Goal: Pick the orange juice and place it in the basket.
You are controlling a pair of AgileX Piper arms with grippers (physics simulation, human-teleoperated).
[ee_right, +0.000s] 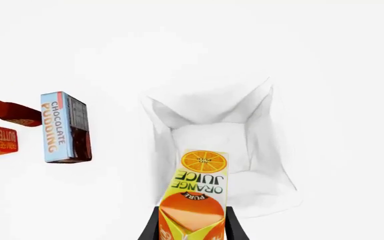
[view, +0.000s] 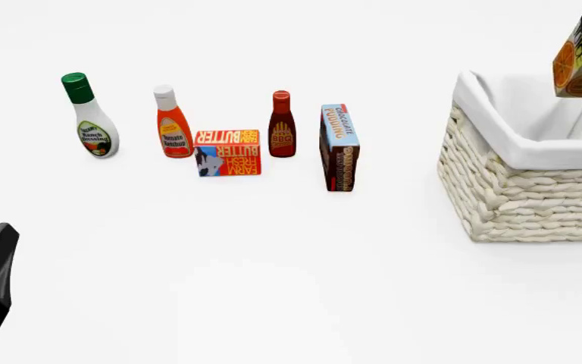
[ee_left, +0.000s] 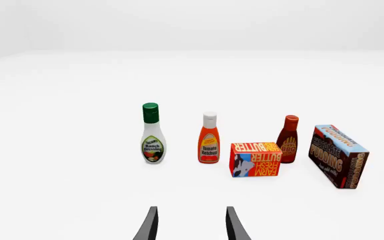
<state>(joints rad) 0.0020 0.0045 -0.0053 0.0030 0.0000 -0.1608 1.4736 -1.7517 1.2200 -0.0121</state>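
We hold the orange juice [ee_right: 197,197] pinched between the two fingers of the right end effector [ee_right: 192,225], gripped near its gabled top so the carton hangs with its base pointing down into the basket [view: 533,144]. In the front view the orange juice floats above the basket's opening, clear of the cloth rim and touching nothing — high enough, we judge, to cross the folded liner without snagging. The right wrist view looks straight into the white-lined hollow, with the carton over it, so a lowering and release seems the step in hand.

The left end effector [ee_left: 190,225] has its fingers spread and grips nothing; it waits well away from the basket, on the near side of the grocery row. That row stands on the table [view: 291,288] beside the basket: chocolate pudding box [view: 339,148] nearest it, then the BBQ sauce bottle [view: 282,125], butter box [view: 228,152], ketchup [view: 173,123] and ranch dressing [view: 91,117] farthest — all upright and out of the carton's path.
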